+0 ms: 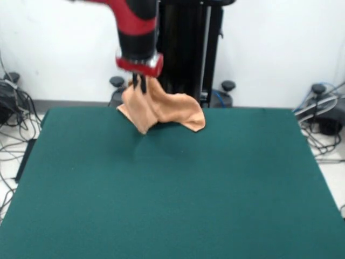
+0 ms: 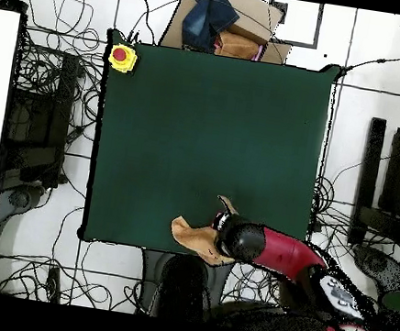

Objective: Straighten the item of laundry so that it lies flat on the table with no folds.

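In the front view the dark green felt table (image 1: 172,189) stretches bare across the near ground. Toward 12 o'clock, at its far edge, the orange-tan terry towel (image 1: 161,110) hangs bunched and folded, its lower corners touching the felt. The gripper (image 1: 139,83) pinches the towel's top, its fingers closed on the cloth beneath the red arm (image 1: 135,27). Behind it stands the black pedestal (image 1: 188,48) against a white wall; cables (image 1: 16,108) lie on the floor at 9 and 3 o'clock. In the overhead view a yellow box with a red button (image 2: 122,56) sits at one table corner.
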Available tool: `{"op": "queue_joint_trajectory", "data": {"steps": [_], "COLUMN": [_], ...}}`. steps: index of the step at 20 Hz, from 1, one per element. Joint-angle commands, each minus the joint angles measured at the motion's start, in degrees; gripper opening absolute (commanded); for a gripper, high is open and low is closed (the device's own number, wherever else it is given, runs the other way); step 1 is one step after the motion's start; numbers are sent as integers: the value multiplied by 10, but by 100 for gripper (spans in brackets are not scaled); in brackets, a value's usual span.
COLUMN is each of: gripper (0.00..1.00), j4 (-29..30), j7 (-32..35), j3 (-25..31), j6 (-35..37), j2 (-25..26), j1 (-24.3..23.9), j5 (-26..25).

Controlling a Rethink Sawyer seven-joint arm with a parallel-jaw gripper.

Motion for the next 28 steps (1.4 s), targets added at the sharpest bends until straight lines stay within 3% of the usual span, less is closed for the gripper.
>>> {"op": "queue_joint_trajectory", "data": {"steps": [1,7,10,14,22,25,28], "gripper": [0,0,0,0,0,0,0], "j4": [-119,-127,-125,-108,-81,-70,-69], "j7": [-66,-72,-60,-18,52,57,62], "j3": [122,170,185,189,162,154,155], "j6": [-28,8,-6,-119,-228,-243,-244], "j2": [104,116,104,38,-21,-54,-48], "j1": [-18,-54,-66,-62,-45,-42,-46], "j5": [-77,-87,-97,-144,-159,-155,-145]}}
